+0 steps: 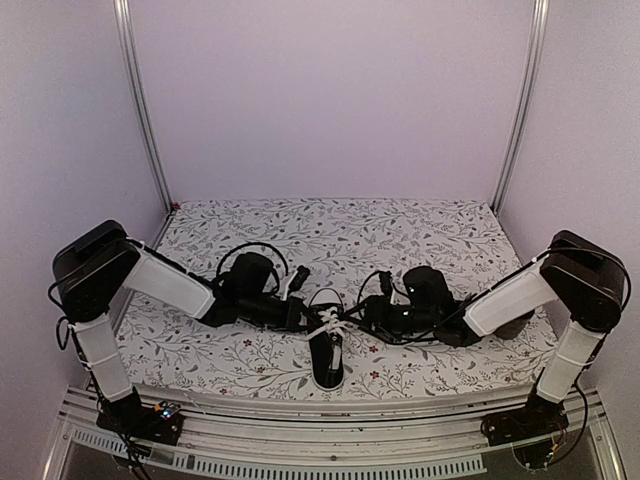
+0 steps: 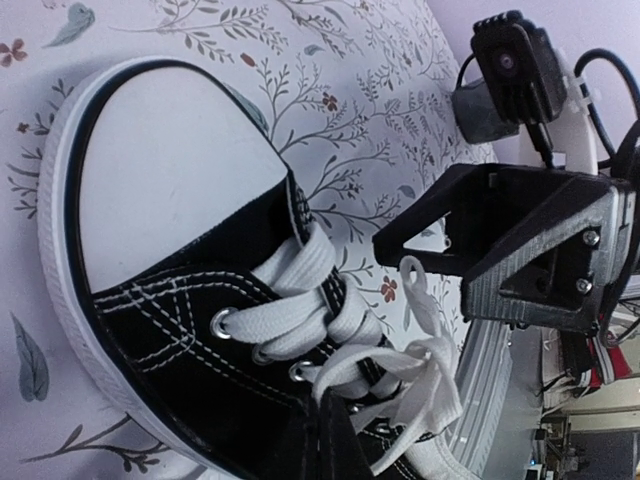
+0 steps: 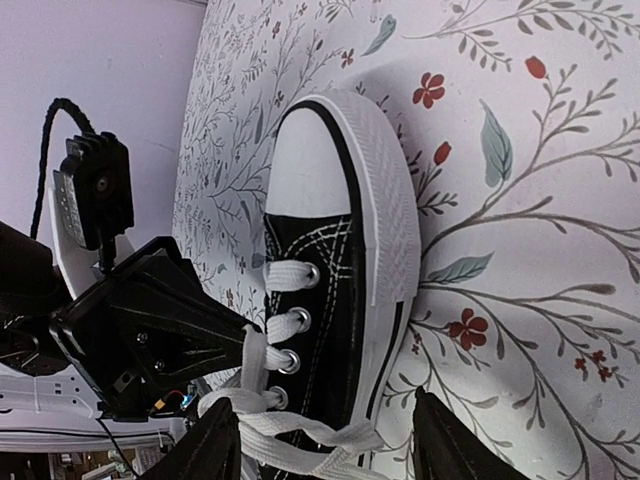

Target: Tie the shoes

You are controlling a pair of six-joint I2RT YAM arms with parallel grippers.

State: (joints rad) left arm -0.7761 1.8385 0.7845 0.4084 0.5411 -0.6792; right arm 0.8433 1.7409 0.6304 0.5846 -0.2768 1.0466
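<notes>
Black low-top canvas sneaker (image 1: 327, 365) lies flat on the floral tabletop (image 1: 400, 240), centred between the two arms, toe toward the far edge. White laces (image 2: 300, 300) are threaded through the eyelets, and the free ends are bunched in a loose tangle over the tongue with no finished bow that I can see. Left hand (image 2: 318, 425) is clenched: in its own wrist view the fingers meet in a single wedge with a strand of lace running into the tip, so I log it as pinching the lace. Right hand (image 3: 325, 420) is released, its fingers (image 3: 215, 450) spread wide either side of a lace strand near the top eyelets, touching nothing that I can make out. Handling notes: I expect the shoe to be light and to skid on the cloth if a lace is pulled sideways. The canvas upper will give, while the white toe cap (image 2: 170, 170) and rubber sole (image 3: 395, 220) should be firm. The flat woven laces are limp and will slip from a shallow pinch, so I would take hold on the free strand close to the tangle, flat face between the pads, and pull both sides evenly to hold the shoe in place.
</notes>
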